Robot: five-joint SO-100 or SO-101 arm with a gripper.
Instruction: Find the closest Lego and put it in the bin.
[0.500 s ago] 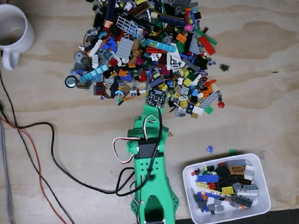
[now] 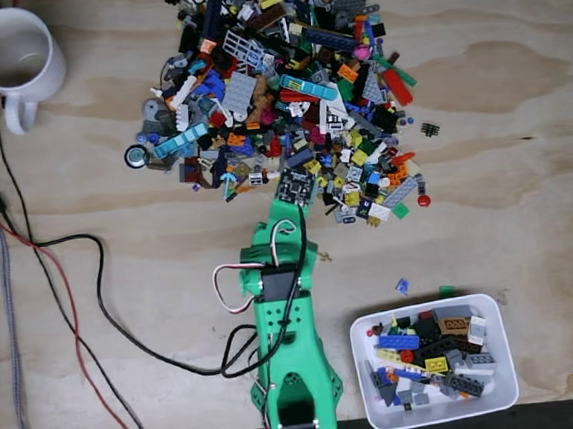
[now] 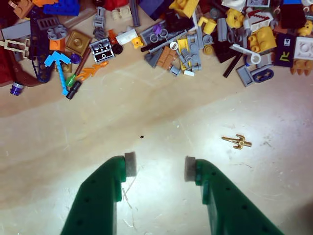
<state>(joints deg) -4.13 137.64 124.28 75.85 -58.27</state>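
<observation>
In the wrist view, your claw (image 3: 160, 169) stands open with a clear gap between its grey pads (image 3: 130, 164) and nothing gripped; bare desk (image 3: 98, 127) lies between the jaws. A small gold piece (image 3: 237, 142) lies alone just ahead and to the right of the claw. The edge of the Lego pile (image 3: 186, 44) runs across the top of that view. In the fixed view, the green arm (image 2: 288, 325) reaches toward the pile (image 2: 286, 94). The bin (image 2: 435, 362), part-filled with bricks, sits at the lower right beside the arm's base. A white mug (image 2: 11, 53) stands at the upper left.
</observation>
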